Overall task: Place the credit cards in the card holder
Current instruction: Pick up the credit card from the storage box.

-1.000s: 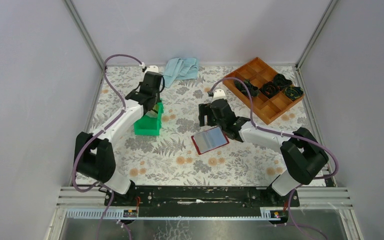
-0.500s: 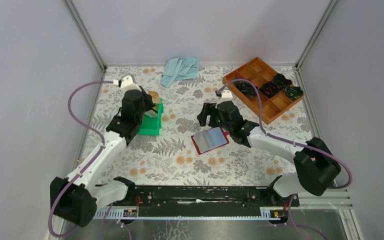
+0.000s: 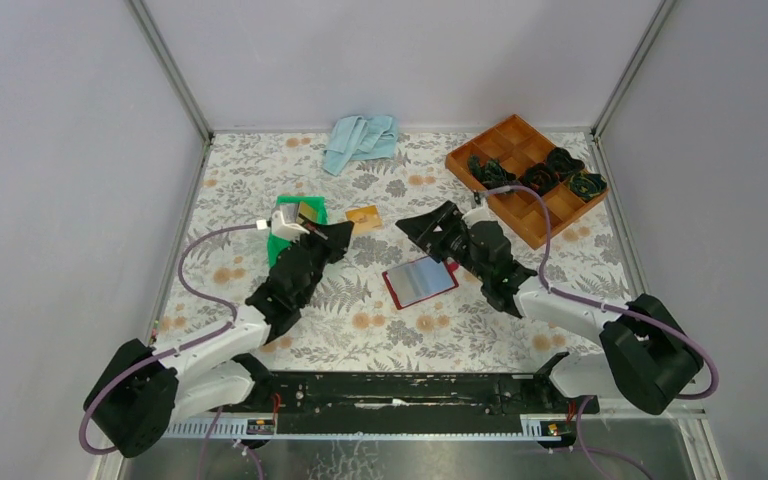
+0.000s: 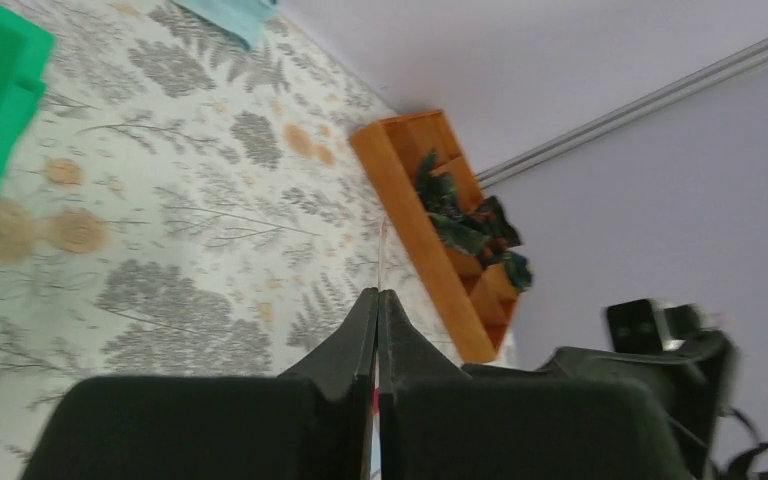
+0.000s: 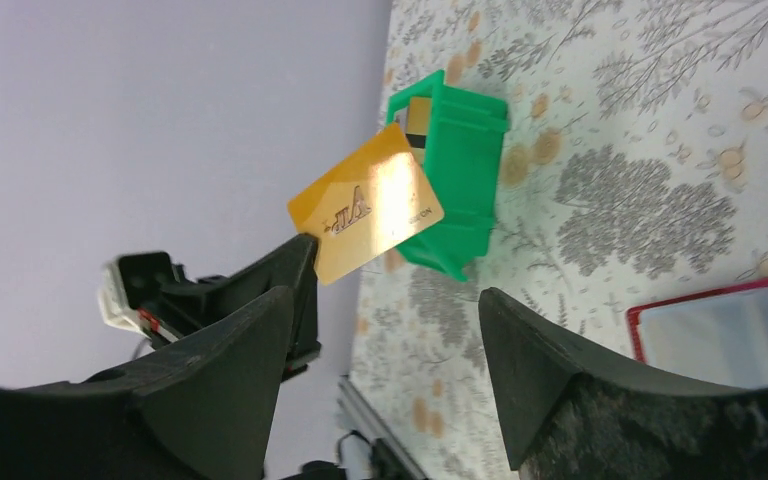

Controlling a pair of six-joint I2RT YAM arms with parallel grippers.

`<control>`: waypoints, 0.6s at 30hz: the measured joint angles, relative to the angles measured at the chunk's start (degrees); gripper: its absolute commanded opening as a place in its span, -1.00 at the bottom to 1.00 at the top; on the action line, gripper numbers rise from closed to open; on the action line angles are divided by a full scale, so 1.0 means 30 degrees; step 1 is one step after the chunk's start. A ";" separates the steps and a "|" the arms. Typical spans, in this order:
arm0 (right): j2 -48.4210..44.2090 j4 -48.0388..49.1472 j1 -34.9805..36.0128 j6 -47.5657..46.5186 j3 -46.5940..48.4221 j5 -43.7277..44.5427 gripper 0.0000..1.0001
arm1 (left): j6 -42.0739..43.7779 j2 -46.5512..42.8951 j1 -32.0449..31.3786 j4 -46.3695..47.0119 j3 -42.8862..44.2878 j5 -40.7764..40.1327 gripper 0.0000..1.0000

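My left gripper [image 3: 344,231] is shut on a gold credit card [image 3: 364,217], held in the air just right of the green bin. In the left wrist view the card [image 4: 382,255] shows edge-on, sticking out past the closed fingertips. From the right wrist the same card [image 5: 365,205] faces the camera. Another card [image 3: 307,210] stands inside the bin. The card holder [image 3: 420,281] lies open on the table, pale blue-grey inside with a red border. My right gripper [image 3: 426,226] hovers open above its far edge, pointing at the held card, nothing between its fingers [image 5: 260,330].
The green bin [image 3: 288,232] sits left of centre. An orange compartment tray [image 3: 525,185] with dark bundles stands at the back right. A light blue cloth [image 3: 360,138] lies at the back edge. Grey walls enclose the patterned table.
My left arm has swung from the green bin toward the centre, carrying the gold card out. The right gripper has turned toward it and its jaws have narrowed slightly.
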 measured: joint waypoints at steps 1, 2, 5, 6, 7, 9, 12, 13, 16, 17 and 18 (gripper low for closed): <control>0.0044 0.0656 -0.0015 0.0838 -0.0291 -0.0036 0.50 | -0.0270 0.0095 -0.0546 0.1260 -0.0452 -0.0459 -1.00; 0.0080 0.1224 -0.0029 0.1625 -0.0590 -0.0051 0.49 | -0.0430 0.0146 -0.0780 0.1872 -0.0656 -0.0721 -1.00; 0.0284 0.2776 -0.0044 0.3730 -0.1421 -0.0051 0.47 | -0.0954 0.0692 -0.1406 0.4350 -0.1195 -0.1756 -1.00; 0.0342 0.3104 -0.0044 0.4226 -0.1610 -0.0051 0.46 | -0.1093 0.0940 -0.1545 0.5042 -0.1275 -0.2040 -1.00; 0.0408 0.3439 -0.0044 0.4765 -0.1800 -0.0051 0.46 | -0.1253 0.1202 -0.1639 0.5778 -0.1355 -0.2310 -1.00; 0.0510 0.3796 -0.0051 0.5537 -0.1916 -0.0058 0.45 | -0.1435 0.1610 -0.1843 0.6907 -0.1457 -0.2645 -1.00; 0.0816 0.4641 -0.0051 0.6375 -0.1916 -0.0160 0.42 | -0.1625 0.2033 -0.2076 0.7905 -0.1464 -0.2878 -1.00; 0.1013 0.5034 -0.0051 0.6659 -0.1916 -0.0197 0.40 | -0.1639 0.2106 -0.2164 0.8204 -0.1464 -0.2914 -1.00; 0.1953 0.6135 -0.0051 0.7417 -0.1909 -0.0342 0.34 | -0.1698 0.2215 -0.2382 0.8779 -0.1464 -0.2943 -1.00; 0.2266 0.6360 -0.0051 0.7635 -0.1909 -0.0408 0.31 | -0.1705 0.2251 -0.2448 0.8969 -0.1464 -0.2973 -1.00; 0.2630 0.6681 -0.0051 0.7861 -0.1909 -0.0561 0.29 | -0.1719 0.2310 -0.2492 0.9158 -0.1464 -0.2987 -1.00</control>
